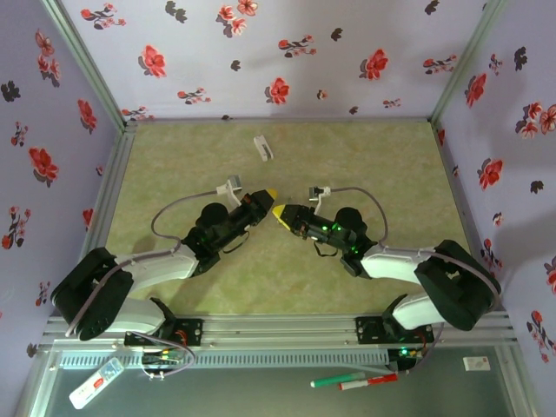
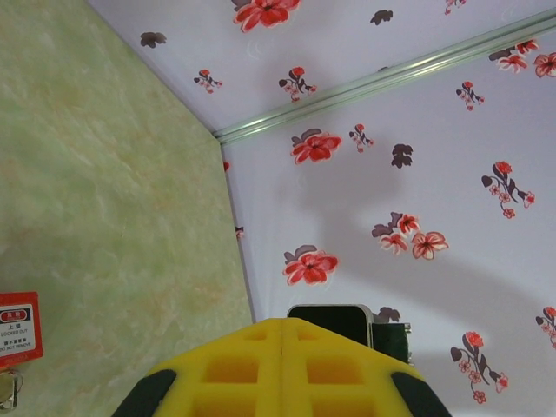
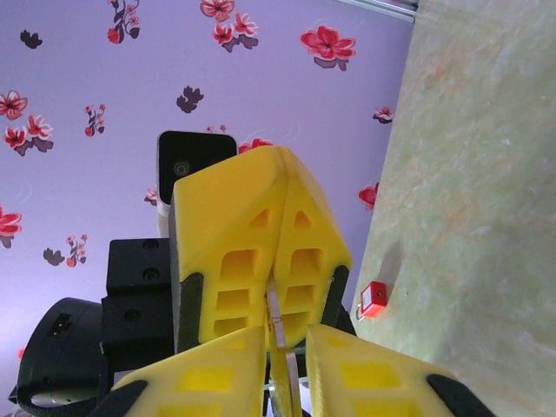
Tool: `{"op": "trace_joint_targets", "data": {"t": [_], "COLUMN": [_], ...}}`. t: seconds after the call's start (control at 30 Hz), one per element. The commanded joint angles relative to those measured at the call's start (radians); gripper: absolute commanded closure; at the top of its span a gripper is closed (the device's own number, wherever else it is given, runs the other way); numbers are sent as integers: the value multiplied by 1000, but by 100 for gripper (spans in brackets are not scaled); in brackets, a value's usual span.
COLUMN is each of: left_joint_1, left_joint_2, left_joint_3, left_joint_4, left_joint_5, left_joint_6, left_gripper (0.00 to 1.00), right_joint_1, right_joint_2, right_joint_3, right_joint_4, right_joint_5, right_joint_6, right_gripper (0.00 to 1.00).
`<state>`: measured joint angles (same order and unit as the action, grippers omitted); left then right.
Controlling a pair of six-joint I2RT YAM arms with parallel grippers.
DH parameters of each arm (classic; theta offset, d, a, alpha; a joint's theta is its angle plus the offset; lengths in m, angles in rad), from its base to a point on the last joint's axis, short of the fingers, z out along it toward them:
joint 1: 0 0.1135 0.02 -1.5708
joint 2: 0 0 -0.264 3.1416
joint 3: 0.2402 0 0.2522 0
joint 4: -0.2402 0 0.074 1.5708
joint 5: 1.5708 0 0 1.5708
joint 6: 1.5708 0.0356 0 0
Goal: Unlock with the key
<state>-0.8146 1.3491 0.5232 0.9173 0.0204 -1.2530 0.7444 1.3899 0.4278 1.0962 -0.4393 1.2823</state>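
Note:
My left gripper (image 1: 271, 194) and right gripper (image 1: 279, 211) cross at mid-table. In the right wrist view the key (image 3: 276, 304), a thin pale metal strip, runs from the seam of the left gripper (image 3: 281, 158) down into the narrow gap of the right gripper (image 3: 287, 337). The left gripper (image 2: 282, 323) is shut, its fingers meeting along one line. The right fingers sit close on both sides of the key. A red padlock (image 3: 373, 298) lies on the green table; its warning label (image 2: 17, 321) faces the left wrist camera. A small pale block (image 1: 262, 146) lies behind the grippers.
Floral walls (image 1: 287, 52) close the table on three sides. A green marker (image 1: 339, 380), a red marker (image 1: 369, 380) and a white tube (image 1: 95, 382) lie on the front ledge below the arm bases. The right wrist's black camera (image 2: 330, 321) shows just beyond the left fingertips.

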Motion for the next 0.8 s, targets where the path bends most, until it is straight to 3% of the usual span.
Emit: {"op": "trace_joint_targets", "data": {"t": [0.0, 0.23, 0.37, 0.57, 0.7, 0.77], "left_joint_1": [-8, -8, -5, 59, 112, 149], "left_joint_2": [6, 8, 2, -86, -257, -346], "left_joint_3": [9, -7, -22, -66, -51, 8], "left_joint_4": [43, 56, 61, -49, -349, -623], "left_joint_5": [-25, -33, -54, -69, -93, -108], "left_joint_6": [23, 19, 8, -25, 22, 70], "left_gripper": [100, 100, 100, 37, 17, 10], "right_joint_1": [7, 6, 7, 7, 7, 6], "right_joint_2": [-2, -7, -28, -128, -236, -293], "right_joint_3": [-4, -2, -4, 5, 30, 51], "right_joint_4": [48, 54, 33, -159, -396, -539], "right_joint_5": [15, 9, 7, 7, 16, 31], "right_joint_6": [-3, 1, -12, -97, -209, -268], "right_gripper": [86, 100, 100, 100, 100, 100]}}
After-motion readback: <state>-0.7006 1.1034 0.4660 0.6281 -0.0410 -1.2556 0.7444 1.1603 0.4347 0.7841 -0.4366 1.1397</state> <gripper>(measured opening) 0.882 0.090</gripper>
